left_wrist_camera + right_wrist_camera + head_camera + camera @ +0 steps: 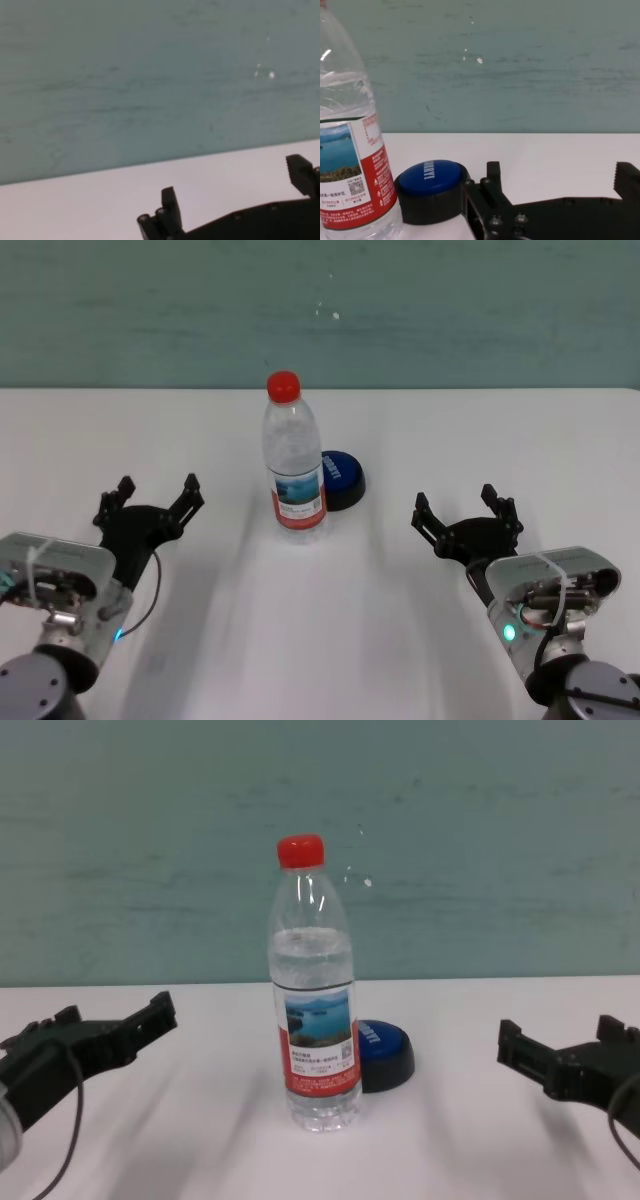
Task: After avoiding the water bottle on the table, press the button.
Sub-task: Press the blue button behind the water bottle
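The water bottle (293, 455) stands upright in the middle of the white table (480, 440), with a red cap and a lake label; it also shows in the chest view (313, 1010) and the right wrist view (350, 150). The blue button (340, 478) on its black base sits just behind and to the right of the bottle, partly hidden by it; it also shows in the chest view (385, 1052) and the right wrist view (431, 189). My left gripper (157, 500) is open and empty at the near left. My right gripper (466, 512) is open and empty at the near right.
A teal wall (320, 310) runs along the table's far edge. The tabletop (500, 1140) around the bottle and button is bare white surface on both sides.
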Available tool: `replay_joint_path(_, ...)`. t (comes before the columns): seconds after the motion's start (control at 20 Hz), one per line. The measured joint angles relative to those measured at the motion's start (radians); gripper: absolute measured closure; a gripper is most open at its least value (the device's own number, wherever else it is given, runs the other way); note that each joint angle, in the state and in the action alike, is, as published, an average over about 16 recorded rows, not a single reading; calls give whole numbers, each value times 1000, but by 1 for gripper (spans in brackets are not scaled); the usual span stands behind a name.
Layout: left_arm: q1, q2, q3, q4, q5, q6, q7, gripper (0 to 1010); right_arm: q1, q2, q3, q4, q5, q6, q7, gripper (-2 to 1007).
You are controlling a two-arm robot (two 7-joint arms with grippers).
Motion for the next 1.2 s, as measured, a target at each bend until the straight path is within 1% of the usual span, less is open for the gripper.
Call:
replay_joint_path(0.15,37,5,-8,-47,18,19,6,10,0,0,0,0,0,0,0,1)
replay_joint_path(0.3,82,12,-18,-103,39,41,12,10,0,0,0,0,0,0,0,1)
replay_joint_path(0.5,156,22,-32,-192,67,74,15,10,0,0,0,0,0,0,0,1)
replay_joint_path(0.7,230,33,-46,-271,88,91,7,10,0,0,0,0,0,0,0,1)
replay_joint_path(0.95,301,52,-57,-329,110,91,-19,10,0,0,0,0,0,0,0,1)
replay_joint_path(1.05,323,61,-62,-342,119,82,-33,10,0,0,0,0,0,0,0,1)
replay_joint_path(1.2,346,80,-68,-350,134,56,-60,10,0,0,0,0,0,0,0,1)
